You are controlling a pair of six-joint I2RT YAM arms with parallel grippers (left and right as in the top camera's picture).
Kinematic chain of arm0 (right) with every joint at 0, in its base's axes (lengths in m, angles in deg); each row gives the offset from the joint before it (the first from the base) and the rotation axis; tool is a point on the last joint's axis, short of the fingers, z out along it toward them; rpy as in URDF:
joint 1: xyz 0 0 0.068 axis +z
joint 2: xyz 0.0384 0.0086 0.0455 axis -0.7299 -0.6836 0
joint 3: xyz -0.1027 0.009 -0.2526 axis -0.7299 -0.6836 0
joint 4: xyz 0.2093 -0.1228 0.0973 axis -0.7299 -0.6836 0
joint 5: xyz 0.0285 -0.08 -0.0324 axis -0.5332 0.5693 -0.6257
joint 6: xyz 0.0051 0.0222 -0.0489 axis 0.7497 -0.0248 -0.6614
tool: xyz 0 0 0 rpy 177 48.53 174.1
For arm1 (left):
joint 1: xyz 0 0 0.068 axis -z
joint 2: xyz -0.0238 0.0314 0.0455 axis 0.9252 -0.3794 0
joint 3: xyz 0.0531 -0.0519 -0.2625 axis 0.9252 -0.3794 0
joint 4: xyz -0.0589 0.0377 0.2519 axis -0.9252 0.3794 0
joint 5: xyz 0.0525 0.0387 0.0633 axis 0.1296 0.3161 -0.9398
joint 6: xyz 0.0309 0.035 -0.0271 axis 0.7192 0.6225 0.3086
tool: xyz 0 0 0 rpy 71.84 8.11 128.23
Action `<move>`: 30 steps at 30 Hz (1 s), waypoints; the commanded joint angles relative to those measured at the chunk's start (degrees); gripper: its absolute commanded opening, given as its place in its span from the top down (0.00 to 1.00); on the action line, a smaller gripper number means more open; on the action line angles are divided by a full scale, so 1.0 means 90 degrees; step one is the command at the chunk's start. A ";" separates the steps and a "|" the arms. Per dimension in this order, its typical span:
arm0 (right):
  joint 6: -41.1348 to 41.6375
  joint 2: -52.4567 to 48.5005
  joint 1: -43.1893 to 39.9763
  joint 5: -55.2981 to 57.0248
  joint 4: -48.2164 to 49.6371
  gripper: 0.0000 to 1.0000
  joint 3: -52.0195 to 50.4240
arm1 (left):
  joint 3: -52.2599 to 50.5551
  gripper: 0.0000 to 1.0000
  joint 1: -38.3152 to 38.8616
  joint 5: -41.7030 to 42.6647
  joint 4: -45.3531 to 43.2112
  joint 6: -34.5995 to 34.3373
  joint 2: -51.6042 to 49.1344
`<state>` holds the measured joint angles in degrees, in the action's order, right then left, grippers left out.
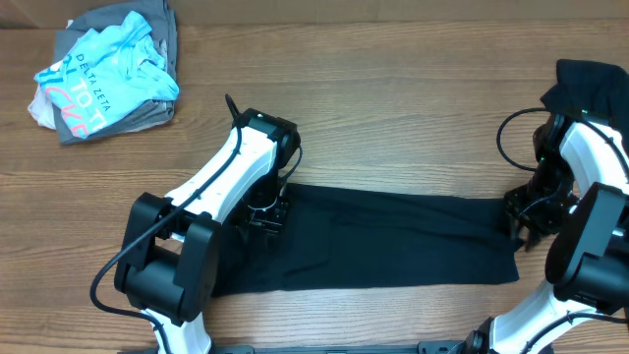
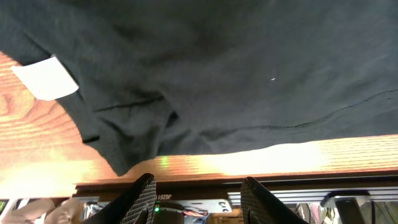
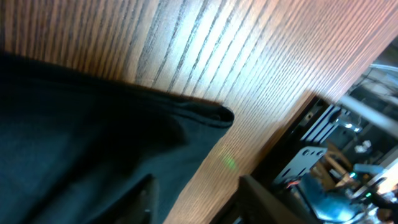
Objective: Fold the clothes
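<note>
A black T-shirt (image 1: 383,236) lies folded into a long flat strip across the front of the wooden table. Its small white tag (image 2: 46,79) shows in the left wrist view, where the black fabric (image 2: 236,68) fills the upper frame. My left gripper (image 1: 263,211) hovers over the shirt's left part, open and empty (image 2: 198,202). My right gripper (image 1: 523,218) is at the shirt's right end, open and empty (image 3: 196,202), above the fabric's corner (image 3: 93,155).
A pile of clothes with a light blue printed shirt on top (image 1: 108,69) sits at the back left. Another dark garment (image 1: 590,84) lies at the back right behind the right arm. The table's front edge (image 2: 261,165) is close.
</note>
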<state>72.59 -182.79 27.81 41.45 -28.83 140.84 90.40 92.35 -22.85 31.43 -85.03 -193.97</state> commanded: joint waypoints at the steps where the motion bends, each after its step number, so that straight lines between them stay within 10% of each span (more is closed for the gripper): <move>1: 0.0024 0.0151 0.0017 0.0090 0.0029 0.05 -0.0027 | -0.0058 0.48 -0.0027 0.0398 -0.0274 0.0146 0.0107; 8: -0.0085 0.0153 0.0017 -0.0236 0.0153 0.06 -0.0024 | -0.0075 0.55 -0.0027 0.0801 -0.0852 0.0267 0.0107; 16: -0.2356 0.0153 0.0364 -0.2589 0.0610 0.11 -0.0024 | -0.0406 0.69 -0.0017 0.1392 -0.1630 0.0396 0.0102; 30: -0.0933 0.0151 0.2028 -0.2550 0.1163 0.13 -0.0185 | -0.1192 0.70 -0.0029 0.1297 -0.2312 0.0066 0.0070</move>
<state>59.17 -182.79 44.40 18.81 -19.41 140.43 80.96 92.35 -11.27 10.93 -83.45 -193.97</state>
